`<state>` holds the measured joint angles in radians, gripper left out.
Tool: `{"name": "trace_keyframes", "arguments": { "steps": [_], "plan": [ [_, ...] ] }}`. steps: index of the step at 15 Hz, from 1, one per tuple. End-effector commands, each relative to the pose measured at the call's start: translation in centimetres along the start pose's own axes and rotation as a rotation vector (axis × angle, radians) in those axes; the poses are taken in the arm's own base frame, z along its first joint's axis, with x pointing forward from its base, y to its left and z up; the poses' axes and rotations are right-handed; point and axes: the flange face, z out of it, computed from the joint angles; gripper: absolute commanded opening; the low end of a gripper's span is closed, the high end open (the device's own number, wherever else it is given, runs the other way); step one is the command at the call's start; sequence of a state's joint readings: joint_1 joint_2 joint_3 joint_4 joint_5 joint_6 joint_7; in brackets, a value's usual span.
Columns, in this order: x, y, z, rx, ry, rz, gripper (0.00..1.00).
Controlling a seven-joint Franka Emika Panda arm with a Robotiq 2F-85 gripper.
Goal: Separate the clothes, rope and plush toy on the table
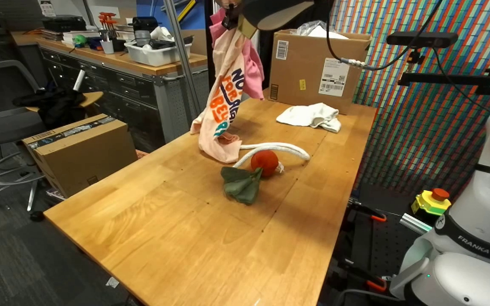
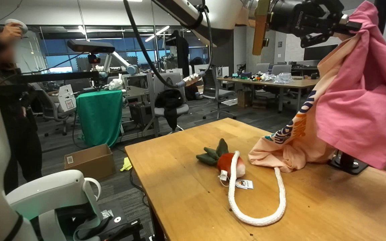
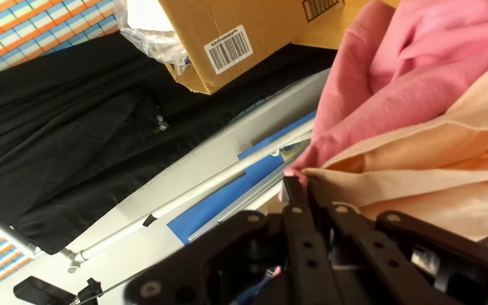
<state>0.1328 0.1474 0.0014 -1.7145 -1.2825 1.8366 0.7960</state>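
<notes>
Table surface (image 1: pixel 177 238) carries, just beside the plush toy (image 2: pixel 223 162), the rope (image 2: pixel 259 221), presumably limp and best grasped at its bend, while above toy level the gripper (image 3: pixel 304 183) pinches the pink garment (image 2: pixel 364 110) and cream shirt (image 1: pixel 223 102), likely soft and light.

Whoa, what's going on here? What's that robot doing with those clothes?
The robot's hand is pinching a pink garment and a cream shirt, holding both up together. The shirt's bottom end rests on the table. A white rope curves from the shirt's edge to the plush toy. A white garment lies by a cardboard box. So the things aren't all separated yet.
</notes>
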Motion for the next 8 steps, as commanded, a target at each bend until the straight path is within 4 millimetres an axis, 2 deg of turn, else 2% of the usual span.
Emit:
{"name": "trace_keyframes", "arguments": {
  "steps": [1,8],
  "plan": [
    [0.3,1.1,-2.3,0.125,0.039,0.003,0.06],
    [1.8,-1.8,-6.0,0.505,0.082,-0.078,0.06]
  ]
}}
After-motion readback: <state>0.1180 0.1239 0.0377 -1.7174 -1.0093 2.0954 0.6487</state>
